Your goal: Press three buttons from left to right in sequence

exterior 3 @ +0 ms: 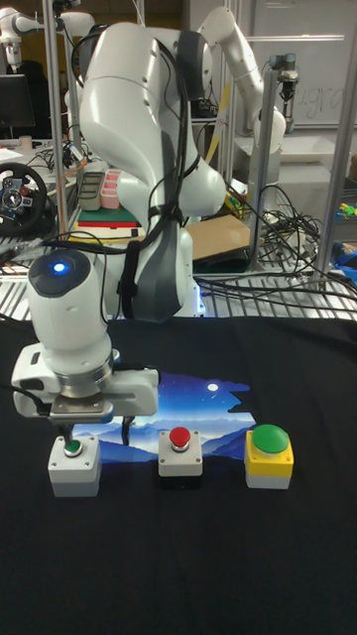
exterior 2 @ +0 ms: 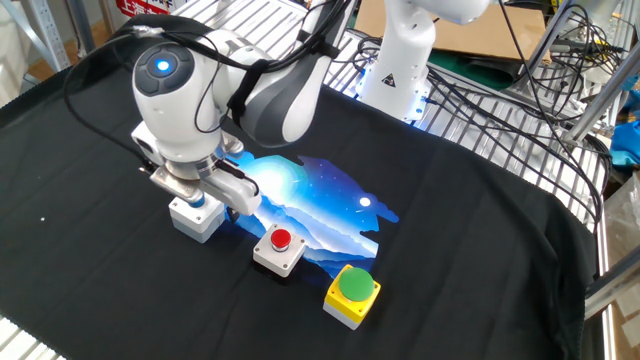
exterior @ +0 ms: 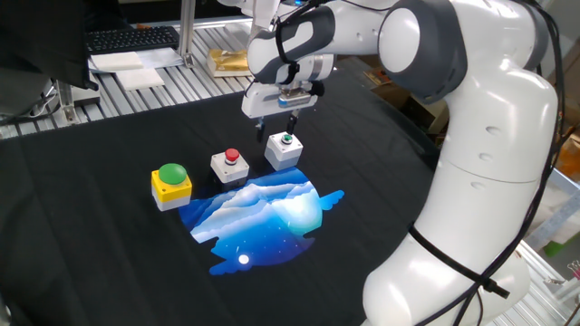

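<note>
Claw (exterior: 277, 124) open, above small green button (exterior: 287, 139). Risk: off-centre descent, finger missing the cap or nudging the white box (exterior 3: 74, 474) across the tabletop (exterior: 109, 263).

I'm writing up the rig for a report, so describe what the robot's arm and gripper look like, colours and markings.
The arm is glossy white with rounded segments and dark grey joint bands. A round cap near the wrist carries a glowing blue light. Black cables loop along it. The gripper has a white body with short dark jaws.
</note>
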